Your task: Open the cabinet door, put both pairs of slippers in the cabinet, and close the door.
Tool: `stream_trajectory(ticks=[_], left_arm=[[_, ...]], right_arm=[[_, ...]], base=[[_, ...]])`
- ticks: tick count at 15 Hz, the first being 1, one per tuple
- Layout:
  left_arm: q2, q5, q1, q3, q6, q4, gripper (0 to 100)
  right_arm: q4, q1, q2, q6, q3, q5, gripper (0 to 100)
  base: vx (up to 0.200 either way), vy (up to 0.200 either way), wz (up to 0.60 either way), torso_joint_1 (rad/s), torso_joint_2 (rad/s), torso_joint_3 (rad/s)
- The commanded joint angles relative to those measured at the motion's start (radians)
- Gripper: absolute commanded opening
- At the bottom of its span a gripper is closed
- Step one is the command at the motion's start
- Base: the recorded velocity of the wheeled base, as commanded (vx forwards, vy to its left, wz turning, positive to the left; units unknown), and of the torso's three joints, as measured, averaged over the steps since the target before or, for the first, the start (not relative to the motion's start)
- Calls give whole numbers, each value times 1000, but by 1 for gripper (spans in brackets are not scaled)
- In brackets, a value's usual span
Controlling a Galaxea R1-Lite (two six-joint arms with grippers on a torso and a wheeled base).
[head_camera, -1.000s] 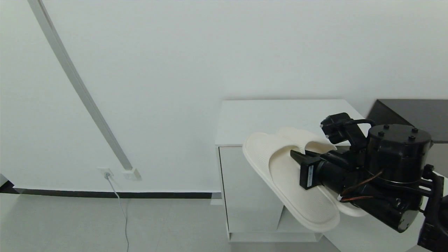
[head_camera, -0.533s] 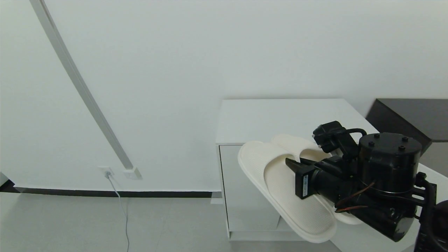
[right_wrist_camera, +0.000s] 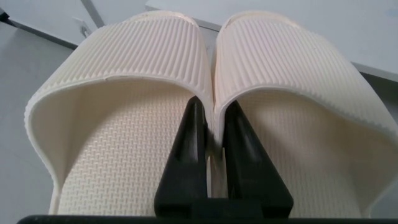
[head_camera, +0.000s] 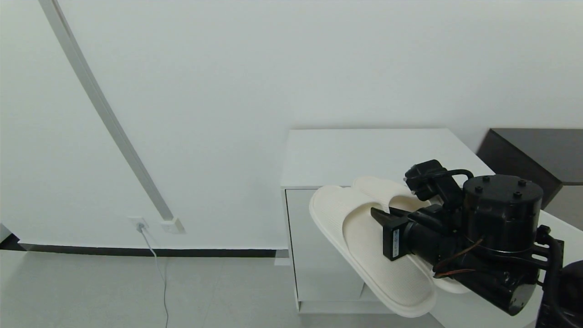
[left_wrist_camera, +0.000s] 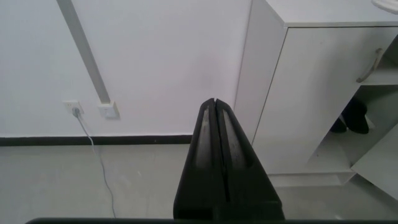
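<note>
Right gripper point(head_camera: 380, 212) lower right of the head frame, fingers point(right_wrist_camera: 186, 155) narrow, pinching the two inner strap edges of the cream slippers point(head_camera: 364, 232) together; both edges are squeezed side by side between the pads. The pair hangs off the gripper side by side, tilted, toes toward frame centre, heels down toward the lower right, clear of the floor and in front of the white cabinet point(head_camera: 364, 155). In the right wrist view the ribbed straps of the slippers point(right_wrist_camera: 124, 118) arch over the right gripper point(right_wrist_camera: 214, 107). Left gripper point(left_wrist_camera: 214, 107) has fingers pressed flat together, nothing between them, touching nothing, pointed at the wall beside the cabinet point(left_wrist_camera: 298, 93). The left wrist view shows the cabinet's front panel with a handle point(left_wrist_camera: 370, 65), and past it an open compartment with a dark item point(left_wrist_camera: 351, 118) low inside; can't tell what it is. Farther back, a wall socket point(head_camera: 138, 224) with a cable hanging to the floor at lower left, a grey strip point(head_camera: 104, 114) running diagonally up the wall to the upper left, and a dark surface point(head_camera: 533, 146) at the right edge.
</note>
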Motion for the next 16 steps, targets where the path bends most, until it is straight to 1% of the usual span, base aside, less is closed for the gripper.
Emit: stream_trajectory(ticks=[1,16], left_arm=[[1,1,1,0,-1,0,0],[1,1,1,0,-1,0,0]], right_arm=[[0,0,6,0,0,-1,0],[-2,0,-3,0,11,-6,0]], base=[[0,-200,0,2,2,2],[0,-200,0,1,2,2]])
